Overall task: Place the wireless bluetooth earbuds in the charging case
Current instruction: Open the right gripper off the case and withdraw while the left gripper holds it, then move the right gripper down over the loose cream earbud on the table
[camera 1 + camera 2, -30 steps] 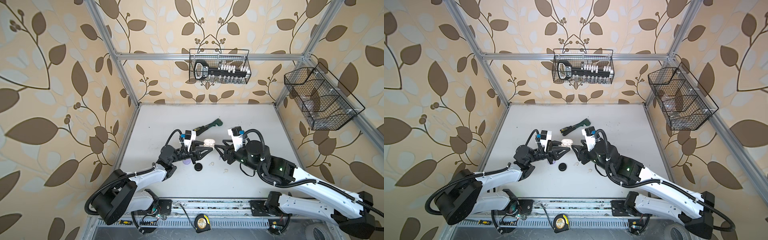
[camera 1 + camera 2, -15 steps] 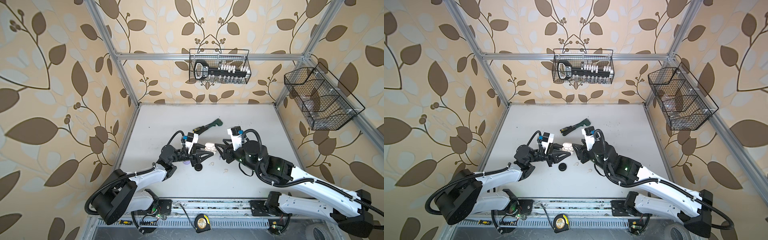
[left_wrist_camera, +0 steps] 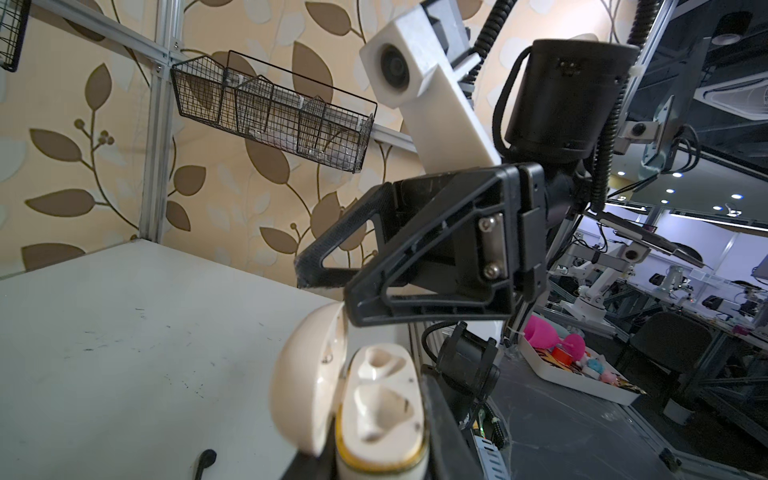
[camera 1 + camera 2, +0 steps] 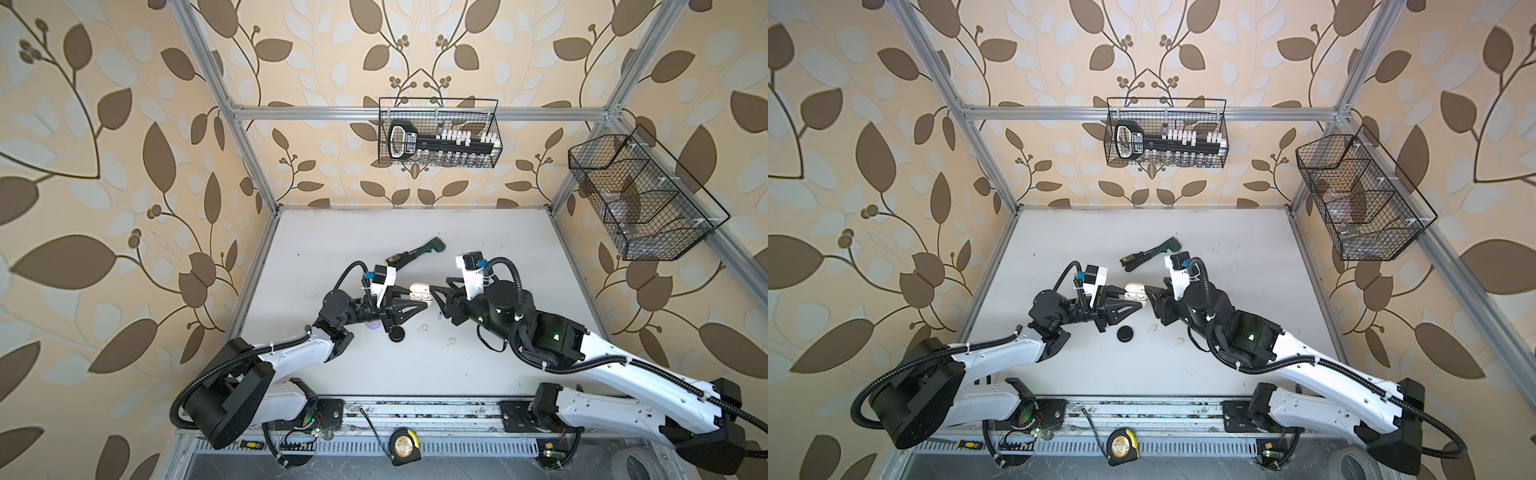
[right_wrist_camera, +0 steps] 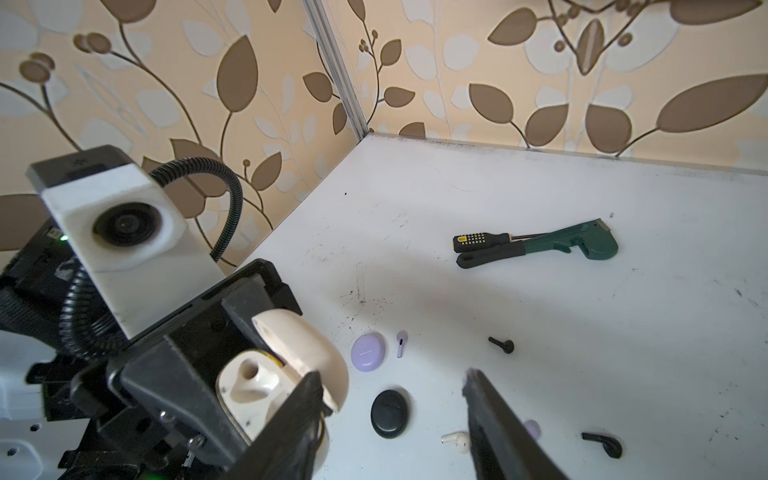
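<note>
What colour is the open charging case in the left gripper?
The charging case is cream-white; the left wrist view shows it best.

In a top view, the charging case (image 4: 419, 291) sits mid-frame between the left hand (image 4: 417, 299) and right hand (image 4: 434, 297). On the desk (image 4: 498, 257), a wrench (image 4: 424, 248) lies above it, earbuds (image 4: 423, 327) below right and a closed case (image 4: 397, 334) below left.
</note>
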